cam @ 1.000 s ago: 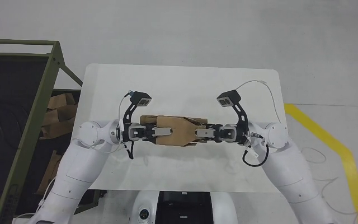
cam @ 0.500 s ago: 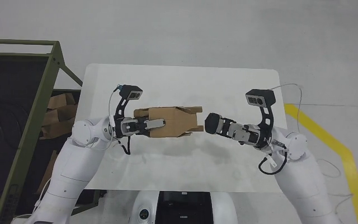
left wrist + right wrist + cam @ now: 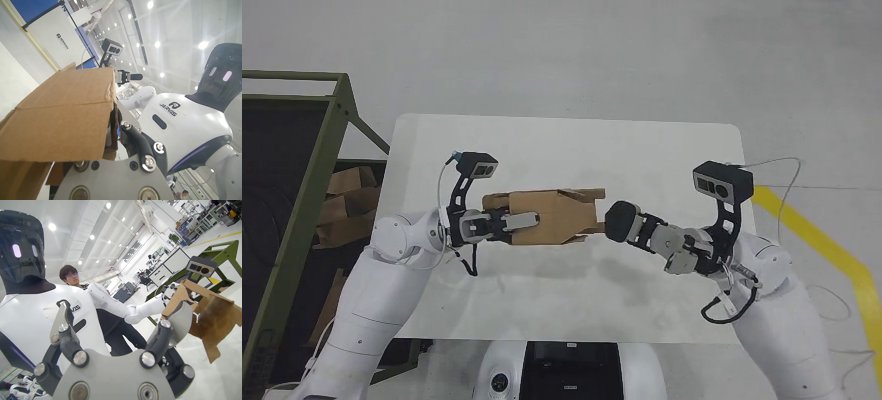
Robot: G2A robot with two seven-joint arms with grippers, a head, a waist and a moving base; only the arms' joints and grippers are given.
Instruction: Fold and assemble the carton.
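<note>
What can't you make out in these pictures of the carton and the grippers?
- Inside of the carton: top view, its own upper panel covers it.
- Fingertips of the left gripper: left wrist view, the carton covers them.
- Whether the right gripper touches the carton: right wrist view, one finger overlaps a flap; top view, its fingertip blocks the gap.

Everything's bright and pretty flat from above: the white table (image 3: 562, 140) gets even overhead light with only a soft, faint shadow under the carton (image 3: 552, 215), and its far edge nearly blends into the pale floor (image 3: 642, 60). Both wrist views look up into rows of round ceiling lights (image 3: 203, 45) that blow out into white glare spots, so the carton's open inside goes dark brown. Those two views are also heavy fisheye, with straight lines bowing hard toward the corners.
</note>
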